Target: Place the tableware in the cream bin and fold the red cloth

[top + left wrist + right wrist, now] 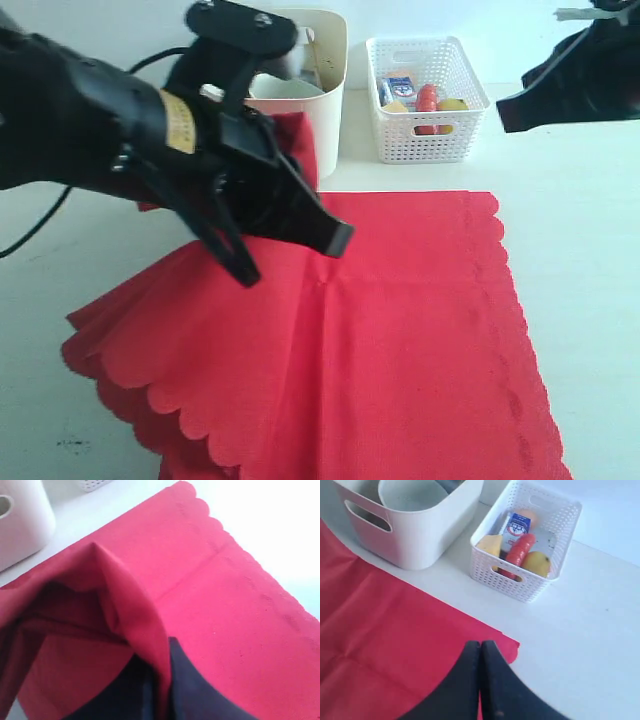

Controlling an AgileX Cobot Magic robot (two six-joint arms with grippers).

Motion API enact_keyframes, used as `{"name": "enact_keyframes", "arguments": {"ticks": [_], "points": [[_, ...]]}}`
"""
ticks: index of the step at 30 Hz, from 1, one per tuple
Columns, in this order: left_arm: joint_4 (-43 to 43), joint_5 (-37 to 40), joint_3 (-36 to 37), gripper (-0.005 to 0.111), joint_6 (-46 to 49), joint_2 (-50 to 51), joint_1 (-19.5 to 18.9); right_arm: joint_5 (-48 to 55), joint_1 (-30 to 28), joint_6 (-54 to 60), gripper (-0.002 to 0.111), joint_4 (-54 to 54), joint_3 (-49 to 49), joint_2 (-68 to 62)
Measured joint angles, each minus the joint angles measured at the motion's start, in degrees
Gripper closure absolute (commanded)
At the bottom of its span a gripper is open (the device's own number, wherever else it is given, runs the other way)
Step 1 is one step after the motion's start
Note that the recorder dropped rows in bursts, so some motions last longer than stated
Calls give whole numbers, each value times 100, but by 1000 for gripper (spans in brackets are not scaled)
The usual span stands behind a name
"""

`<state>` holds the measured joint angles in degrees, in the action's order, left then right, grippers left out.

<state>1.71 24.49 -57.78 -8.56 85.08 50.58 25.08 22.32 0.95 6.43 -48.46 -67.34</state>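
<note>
Left gripper (292, 257) fills the near left of the exterior view, black and big, and a raised flap of the red cloth (400, 330) stands up behind it. The rest of the cloth lies flat on the white table (580, 250), scalloped edge along the right. A yellow label (180, 122) sits on the arm, too blurred to read. Behind it is the cream bin (320, 70), and the white lattice basket (425, 100) stands just beside that. The right arm (570, 75) hangs high at the far right, well apart from the cloth.

Left wrist view: the left gripper (160, 670) is clamped on a fold of the red cloth (240, 620). The fabric runs down between its 2 dark fingers and tents up above them. The cream bin (25, 525) shows in a corner.

Right wrist view: the right gripper (480, 650) has its 2 fingers pressed together with nothing between them, over a corner of the red cloth (380, 645). Beyond it, the cream bin (420, 535) holds the pale bowl (410, 495). The lattice basket (520, 575) carries a blue-white milk carton (517, 527), a sausage (520, 550), a lemon (537, 562) and a cheese wedge (490, 545). The carton's print is too small to read.
</note>
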Motion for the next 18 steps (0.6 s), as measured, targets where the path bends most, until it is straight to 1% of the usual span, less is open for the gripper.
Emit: {"name": "enact_keyframes", "arguments": {"ticks": [3, 4, 5, 6, 7, 9, 10, 11, 12, 13, 15, 16, 18], "points": [[-13, 121, -477, 101, 41, 597, 229, 210, -15, -202, 108, 237, 0, 177], [-13, 153, -671, 97, 41, 798, 298, 282, -15, -228, 108, 260, 0, 189], [-13, 193, -794, 89, 41, 999, 366, 328, -15, -244, 108, 272, 0, 193], [-16, 200, -1076, 84, -5, 1392, 483, 396, -15, -265, 108, 314, 0, 202], [-27, 200, -1190, 80, -5, 1544, 521, 412, -15, -265, 108, 348, 0, 202], [-51, 189, -1481, 66, -26, 1901, 609, 422, -15, -287, 108, 422, 0, 202], [-51, 178, -1601, 49, -26, 2030, 628, 422, -15, -287, 108, 451, 0, 202], [-62, 178, -1890, 42, -76, 2321, 671, 422, -15, -287, 108, 511, 0, 202], [-62, 157, -2022, 35, -112, 2445, 674, 422, -15, -291, 108, 537, 0, 202], [-62, 157, -2146, 31, -148, 2552, 698, 422, -15, -291, 108, 539, 0, 202], [-73, 236, -2333, 25, -178, 2686, 720, 422, -15, -301, 108, 598, 0, 202], [-73, 316, -2410, 25, -178, 2713, 721, 426, -15, -301, 108, 647, 0, 202], [-3, 647, -2513, 35, -140, 2708, 718, 458, -15, -343, 108, 822, 0, 202]]}}
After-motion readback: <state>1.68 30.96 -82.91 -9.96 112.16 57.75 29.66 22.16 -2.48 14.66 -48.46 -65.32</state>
